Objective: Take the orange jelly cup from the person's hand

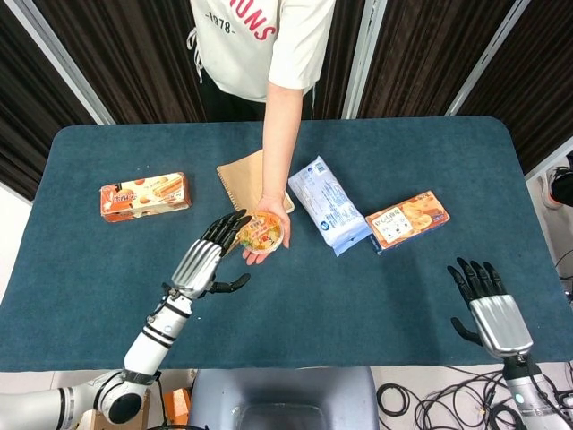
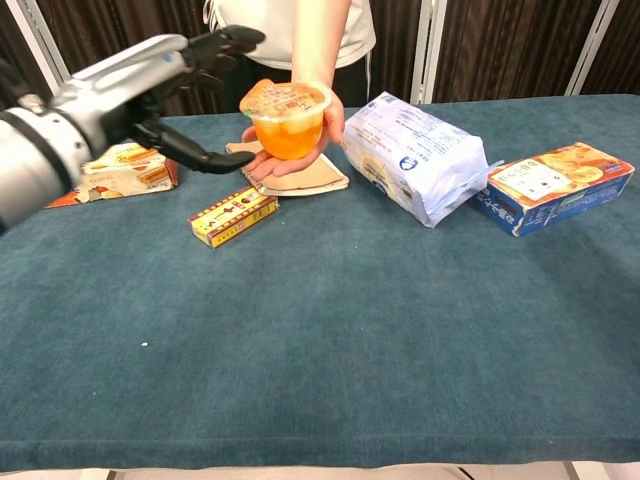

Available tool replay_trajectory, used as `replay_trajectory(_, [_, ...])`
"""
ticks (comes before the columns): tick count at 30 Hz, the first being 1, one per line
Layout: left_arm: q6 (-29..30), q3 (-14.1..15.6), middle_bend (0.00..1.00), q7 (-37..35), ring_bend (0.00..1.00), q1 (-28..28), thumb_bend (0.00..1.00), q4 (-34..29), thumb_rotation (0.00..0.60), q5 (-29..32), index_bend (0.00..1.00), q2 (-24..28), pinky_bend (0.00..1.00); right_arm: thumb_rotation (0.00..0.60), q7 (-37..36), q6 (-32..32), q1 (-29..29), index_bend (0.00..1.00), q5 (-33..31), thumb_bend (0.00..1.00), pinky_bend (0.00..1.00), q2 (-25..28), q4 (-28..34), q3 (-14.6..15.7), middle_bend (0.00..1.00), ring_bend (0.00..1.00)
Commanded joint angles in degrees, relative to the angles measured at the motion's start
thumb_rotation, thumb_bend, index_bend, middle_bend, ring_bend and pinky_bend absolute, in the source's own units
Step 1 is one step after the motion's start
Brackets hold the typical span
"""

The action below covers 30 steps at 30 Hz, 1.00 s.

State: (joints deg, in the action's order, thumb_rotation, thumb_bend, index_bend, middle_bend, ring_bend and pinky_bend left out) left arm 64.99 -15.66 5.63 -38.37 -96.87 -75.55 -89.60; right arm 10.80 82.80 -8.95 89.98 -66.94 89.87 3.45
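The orange jelly cup (image 1: 262, 233) (image 2: 289, 121) rests on the person's upturned palm (image 1: 267, 240) above the table's middle. My left hand (image 1: 209, 257) (image 2: 160, 88) is open just to the left of the cup, its fingers spread and reaching toward it, a small gap away in the chest view. Nothing is in its grasp. My right hand (image 1: 490, 309) hangs open near the table's front right edge, far from the cup, and shows only in the head view.
A small yellow-red box (image 2: 233, 215) lies below my left hand. A brown notebook (image 1: 242, 175), a blue-white bag (image 1: 327, 204), an orange biscuit box (image 1: 143, 194) at left and another box (image 1: 407, 218) at right lie on the blue cloth (image 1: 295, 313).
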Motion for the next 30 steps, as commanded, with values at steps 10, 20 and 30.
replay_trajectory(10, [0.43, -4.54, 0.00, 5.16, 0.00, -6.58, 0.28, 11.71, 0.600, 3.57, 0.00, -9.69, 0.12, 0.600, -2.20, -0.93, 1.17, 0.00, -0.94, 0.20, 0.00, 1.53, -0.18, -0.27, 0.00, 0.00])
replay_trajectory(20, [0.98, -3.85, 0.24, 7.06, 0.24, -8.86, 0.29, 16.88, 0.600, 2.63, 0.28, -12.59, 0.39, 0.600, -4.92, -1.83, 1.46, 0.00, -2.43, 0.20, 0.00, 2.07, -1.23, -1.51, 0.00, 0.00])
replay_trajectory(30, [5.17, -3.24, 0.51, 4.19, 0.52, -9.15, 0.33, 19.04, 0.600, -1.97, 0.53, -13.87, 0.72, 0.600, -5.65, -2.79, 1.55, 0.00, -2.69, 0.20, 0.00, 2.22, -1.76, -1.82, 0.00, 0.00])
